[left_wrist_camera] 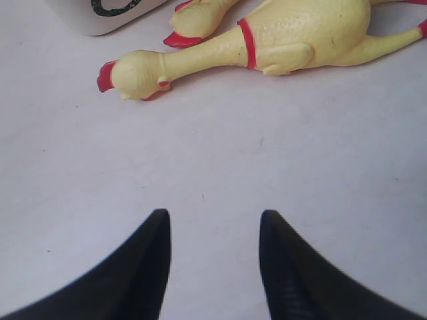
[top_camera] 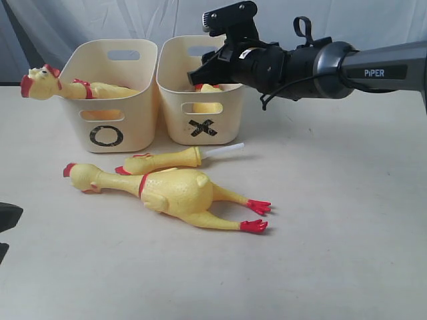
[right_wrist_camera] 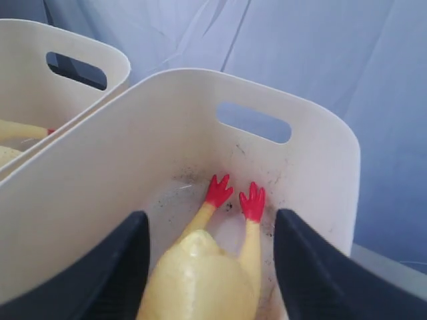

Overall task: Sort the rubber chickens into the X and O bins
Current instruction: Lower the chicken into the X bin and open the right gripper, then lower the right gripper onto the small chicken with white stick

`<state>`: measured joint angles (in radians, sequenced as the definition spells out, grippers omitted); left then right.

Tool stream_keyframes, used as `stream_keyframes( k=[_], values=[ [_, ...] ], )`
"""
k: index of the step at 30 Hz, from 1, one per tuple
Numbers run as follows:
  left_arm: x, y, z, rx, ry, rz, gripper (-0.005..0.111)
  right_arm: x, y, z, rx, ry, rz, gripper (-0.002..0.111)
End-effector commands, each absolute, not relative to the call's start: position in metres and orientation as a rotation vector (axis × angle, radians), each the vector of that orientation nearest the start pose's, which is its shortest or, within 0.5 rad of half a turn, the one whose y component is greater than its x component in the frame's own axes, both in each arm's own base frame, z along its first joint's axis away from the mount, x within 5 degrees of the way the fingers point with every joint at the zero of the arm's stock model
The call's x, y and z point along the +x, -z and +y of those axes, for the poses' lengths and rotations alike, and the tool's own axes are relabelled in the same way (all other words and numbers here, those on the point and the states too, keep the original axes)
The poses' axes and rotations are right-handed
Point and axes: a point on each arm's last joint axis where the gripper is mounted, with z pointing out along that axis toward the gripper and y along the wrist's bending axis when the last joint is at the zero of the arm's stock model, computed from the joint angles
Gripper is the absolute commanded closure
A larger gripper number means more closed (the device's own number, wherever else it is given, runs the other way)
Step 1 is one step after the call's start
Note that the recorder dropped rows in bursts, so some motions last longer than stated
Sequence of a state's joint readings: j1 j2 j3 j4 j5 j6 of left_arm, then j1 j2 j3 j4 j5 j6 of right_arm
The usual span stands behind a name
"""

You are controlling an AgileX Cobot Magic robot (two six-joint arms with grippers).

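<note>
Right pincer gaped over X bin; left pincer spread too; whole chicken looked soft, light (grab the neck).

Colour and marking key

Whole chicken: yellow body, red comb, neck band and feet. O bin and X bin: cream, each mark black. Arm: dark grey with white lettering. Table: off-white.
</note>
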<state>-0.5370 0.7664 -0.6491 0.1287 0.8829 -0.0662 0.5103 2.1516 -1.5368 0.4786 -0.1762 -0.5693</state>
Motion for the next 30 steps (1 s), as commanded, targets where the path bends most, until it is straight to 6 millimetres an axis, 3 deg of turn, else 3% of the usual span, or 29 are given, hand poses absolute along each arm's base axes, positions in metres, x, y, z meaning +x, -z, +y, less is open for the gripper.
stream_keyframes(
  k=[1,15,23,30],
  values=[
    [0.116,-0.290,-0.059,0.631,0.111,2.386,0.066,0.440,-0.216,0.237,-0.520,-0.191,1.820,0.055],
    [0.116,-0.290,-0.060,0.629,0.114,2.377,0.066,0.410,-0.284,0.232,-0.614,-0.289,1.841,0.055],
    [0.117,-0.291,-0.060,0.629,0.115,2.369,0.066,0.384,-0.294,0.228,-0.872,-0.274,1.975,0.055],
    [0.117,-0.291,-0.060,0.629,0.115,2.369,0.066,0.367,-0.280,0.223,-1.121,-0.255,2.132,0.055]
  ],
)
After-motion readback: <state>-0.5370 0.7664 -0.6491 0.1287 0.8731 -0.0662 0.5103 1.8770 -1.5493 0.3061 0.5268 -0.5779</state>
